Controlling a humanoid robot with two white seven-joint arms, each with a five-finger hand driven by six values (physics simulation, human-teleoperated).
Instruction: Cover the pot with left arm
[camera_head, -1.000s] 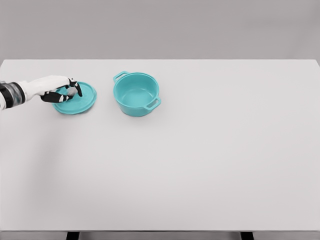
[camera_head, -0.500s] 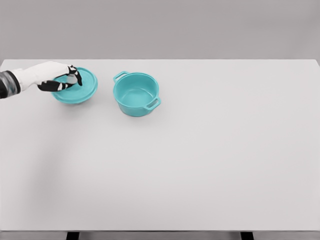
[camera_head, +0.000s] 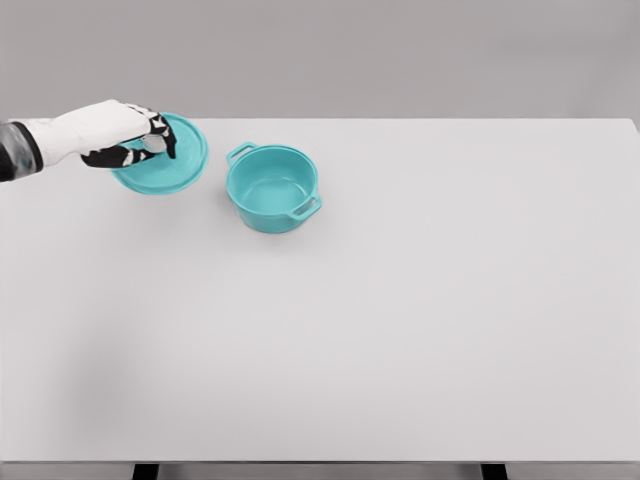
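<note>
A teal pot (camera_head: 272, 188) with two side handles stands uncovered on the white table (camera_head: 400, 320), left of the middle near the far edge. Its round teal lid (camera_head: 172, 160) hangs in the air to the pot's left, tilted and lifted off the table. My left hand (camera_head: 148, 142) comes in from the left edge and is shut on the lid's knob, its fingers curled over the lid's centre. The knob itself shows light grey between the fingers. My right arm does not show.
The table's far edge (camera_head: 400, 120) runs just behind the pot and the lid. Beyond it is a plain grey wall.
My left hand has raised the lid off the table and carried it up and slightly right, toward the pot. The pot has not moved.
</note>
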